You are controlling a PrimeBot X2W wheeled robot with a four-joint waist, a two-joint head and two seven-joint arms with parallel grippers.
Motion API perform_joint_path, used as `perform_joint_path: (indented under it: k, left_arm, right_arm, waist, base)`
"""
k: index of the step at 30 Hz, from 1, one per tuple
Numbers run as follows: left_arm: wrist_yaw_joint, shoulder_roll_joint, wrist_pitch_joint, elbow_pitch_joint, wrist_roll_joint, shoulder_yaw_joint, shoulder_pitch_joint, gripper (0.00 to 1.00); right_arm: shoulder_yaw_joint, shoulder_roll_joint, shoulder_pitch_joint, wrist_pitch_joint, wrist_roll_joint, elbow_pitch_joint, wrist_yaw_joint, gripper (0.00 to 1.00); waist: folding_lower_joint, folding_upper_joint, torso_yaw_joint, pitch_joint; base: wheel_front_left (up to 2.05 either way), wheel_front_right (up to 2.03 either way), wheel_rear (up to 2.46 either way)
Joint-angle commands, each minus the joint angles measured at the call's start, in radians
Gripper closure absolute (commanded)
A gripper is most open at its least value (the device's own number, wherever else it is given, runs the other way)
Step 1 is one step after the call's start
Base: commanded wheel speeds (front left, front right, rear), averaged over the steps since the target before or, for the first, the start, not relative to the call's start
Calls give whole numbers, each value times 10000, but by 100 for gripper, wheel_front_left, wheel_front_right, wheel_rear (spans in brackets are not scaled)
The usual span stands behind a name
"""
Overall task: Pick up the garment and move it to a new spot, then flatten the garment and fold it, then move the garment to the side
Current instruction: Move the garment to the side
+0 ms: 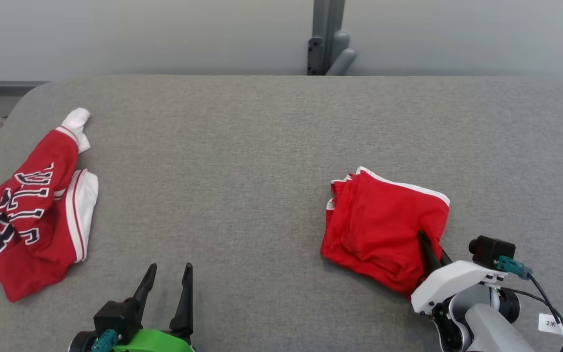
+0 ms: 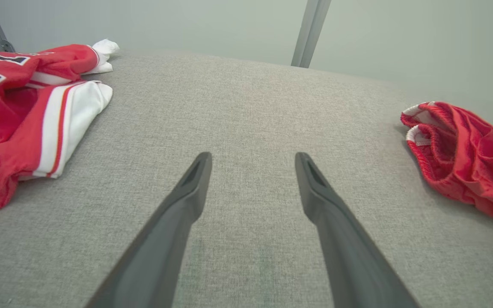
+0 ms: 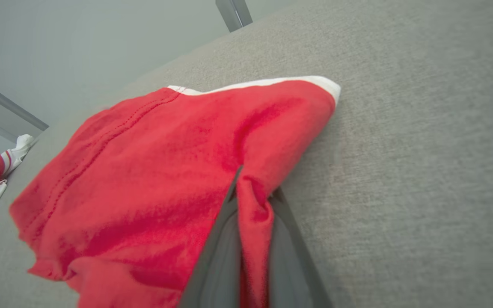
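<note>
A: Where's our garment (image 1: 384,220)?

B: Folded, at four o'clock on the table (image 1: 262,137). Our right gripper (image 1: 428,240) is pinched tight on a ridge of red cloth at the garment's five o'clock edge.

A: Only the top layers, perhaps?

B: We judge so. We should lift low and slide slowly toward three o'clock, or the fold may spill open.

A: And our left gripper (image 1: 170,267)?

B: Spread wide, holding nothing, at seven o'clock. We'd leave the jersey (image 1: 27,215) at nine alone.

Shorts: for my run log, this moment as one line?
right jaws: shut on shorts | left jaws: open | jersey: far left
</note>
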Motion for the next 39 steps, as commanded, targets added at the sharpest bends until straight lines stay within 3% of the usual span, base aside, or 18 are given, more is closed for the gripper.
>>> perform_joint_path:
  k: [1, 10, 17, 26, 39]
  left_arm:
    - [-41, 31, -2, -78, -58, -34, 112, 0]
    - [-34, 31, -4, -260, -360, -384, -131, 0]
    - [-32, 38, -2, -364, -314, -592, -638, 0]
    - [-20, 41, -2, -425, 169, -637, -1123, 0]
    - [-20, 247, -2, -853, 502, -525, -1881, 0]
  right_arm:
    - [-142, -62, 214, -26, -189, 54, 0, 100]
    - [-384, -160, 563, -26, -673, 105, 0, 100]
    - [-202, -150, 466, -26, -583, -16, 0, 100]
    - [286, -526, -399, -26, -1037, -4, 0, 100]
    - [720, -2777, -3271, -28, -1774, 1525, -5, 100]
  waist:
    - [-1, 0, -863, -367]
    - [-1, 0, -3146, -358]
    - [-1, 0, -3879, 108]
    - [-1, 0, -3220, 1121]
    - [-1, 0, -1547, 2679]
  base:
    - [0, 0, 0]
    - [0, 0, 0]
    - [0, 0, 0]
    - [0, 0, 0]
    - [0, 0, 0]
